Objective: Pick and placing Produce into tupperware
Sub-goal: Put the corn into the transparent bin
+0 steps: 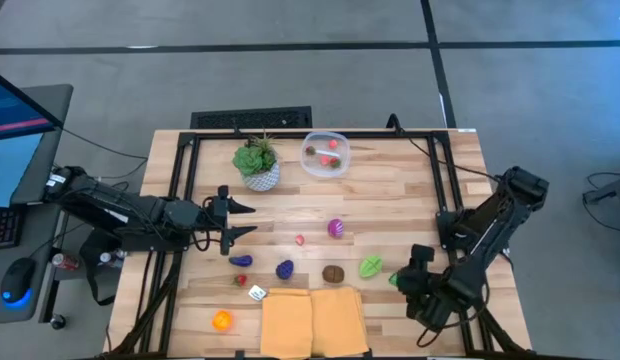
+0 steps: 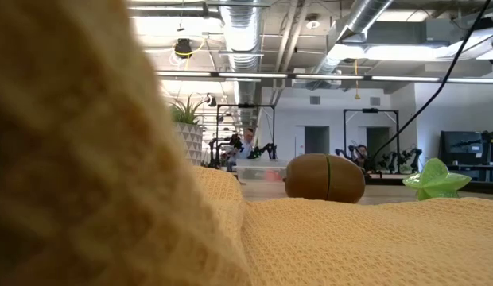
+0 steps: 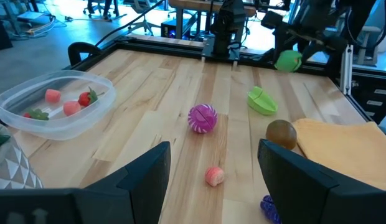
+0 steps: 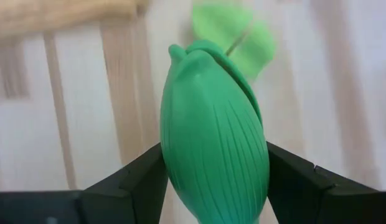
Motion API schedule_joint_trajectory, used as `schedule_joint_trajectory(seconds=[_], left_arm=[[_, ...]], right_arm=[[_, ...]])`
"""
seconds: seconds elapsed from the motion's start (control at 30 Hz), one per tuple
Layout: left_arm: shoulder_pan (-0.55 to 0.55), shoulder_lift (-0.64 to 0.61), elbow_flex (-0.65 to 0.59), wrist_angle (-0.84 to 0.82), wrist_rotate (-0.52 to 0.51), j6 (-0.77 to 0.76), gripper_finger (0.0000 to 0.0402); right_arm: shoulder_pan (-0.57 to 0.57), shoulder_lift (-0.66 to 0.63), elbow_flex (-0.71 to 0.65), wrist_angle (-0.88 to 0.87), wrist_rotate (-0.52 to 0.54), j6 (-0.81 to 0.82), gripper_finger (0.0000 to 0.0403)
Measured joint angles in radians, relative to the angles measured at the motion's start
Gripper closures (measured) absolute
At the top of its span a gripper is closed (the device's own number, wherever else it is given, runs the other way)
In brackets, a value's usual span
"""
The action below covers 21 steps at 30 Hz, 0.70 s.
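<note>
The produce lies scattered on the wooden table: a pink-purple ball (image 1: 335, 228), a small pink piece (image 1: 300, 240), two purple pieces (image 1: 284, 269), a brown kiwi (image 1: 333, 272), a green leafy piece (image 1: 370, 266), a red piece (image 1: 241, 281) and an orange one (image 1: 222, 320). The clear tupperware (image 1: 325, 153) stands at the far edge with red and pink pieces inside. My right gripper (image 1: 398, 281), near the right front, is shut on a green ribbed vegetable (image 4: 211, 137). My left gripper (image 1: 235, 225) hovers open at the left, holding nothing. My right gripper pinches the green ribbed vegetable between its two fingers (image 4: 146, 177), one on each long side (image 4: 174, 155). The fingers slant down from the table's right front. The vegetable stands along the fingers, its pointed end past their tips, lifted clear of the table (image 3: 287, 60).
A leafy plant in a white patterned pot (image 1: 256, 162) stands left of the tupperware. A folded yellow cloth (image 1: 312, 320) lies at the front edge, with a small white object (image 1: 257, 293) beside it. A dark metal frame (image 1: 180, 200) borders the table.
</note>
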Motion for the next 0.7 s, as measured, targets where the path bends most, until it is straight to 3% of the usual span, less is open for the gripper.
schedule_joint_trajectory(seconds=[0.5,0.7], left_arm=[[0.000,0.000,0.000,0.000,0.003,0.037,0.0168],[0.000,0.000,0.000,0.000,0.005,0.045,0.0168]], right_arm=[[-0.060,-0.026,0.000,-0.014,0.487,-0.009,0.0147],[-0.158,-0.026,0.000,-0.006,0.581,-0.009,0.0147]])
